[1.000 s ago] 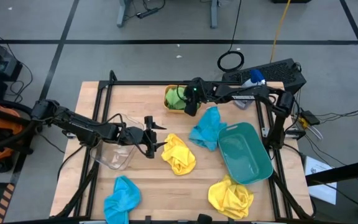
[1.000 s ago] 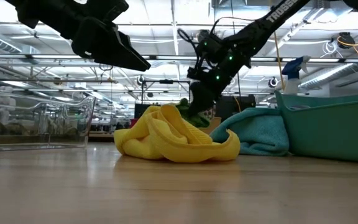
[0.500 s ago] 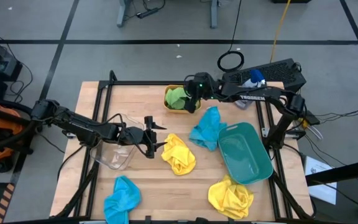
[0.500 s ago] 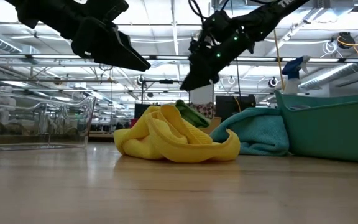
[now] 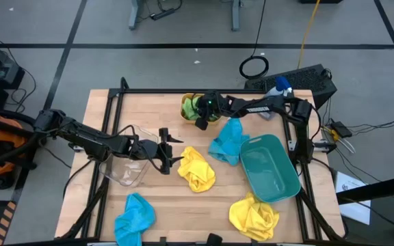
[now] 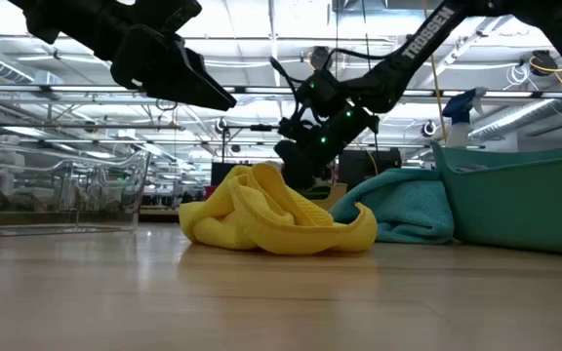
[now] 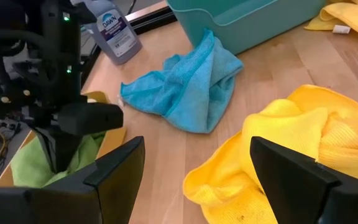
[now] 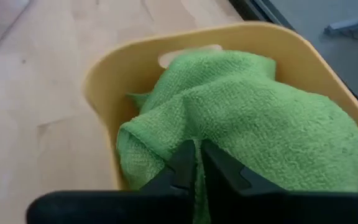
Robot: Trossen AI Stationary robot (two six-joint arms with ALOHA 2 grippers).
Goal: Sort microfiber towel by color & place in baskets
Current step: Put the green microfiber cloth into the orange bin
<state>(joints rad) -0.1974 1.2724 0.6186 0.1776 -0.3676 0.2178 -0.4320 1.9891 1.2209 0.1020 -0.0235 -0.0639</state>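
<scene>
Left gripper (image 5: 172,152), centre-left of high view: fingers spread wide, nothing between them, beside the clear basket (image 5: 125,172)

Cloths on the table, four: blue cloth (image 5: 134,216) lower left; yellow cloth (image 5: 198,169) centre; second blue cloth (image 5: 228,141) right of centre, touching the teal basket (image 5: 271,168); second yellow cloth (image 5: 254,216) lower right

Green cloth (image 8: 260,134) lies in the yellow basket (image 5: 185,102), upper centre; cannot count the greens there

Right gripper (image 8: 197,163) down in that basket, fingers pressed together on the green cloth

Baskets: three. Spray bottle (image 7: 112,32) at the far edge
</scene>
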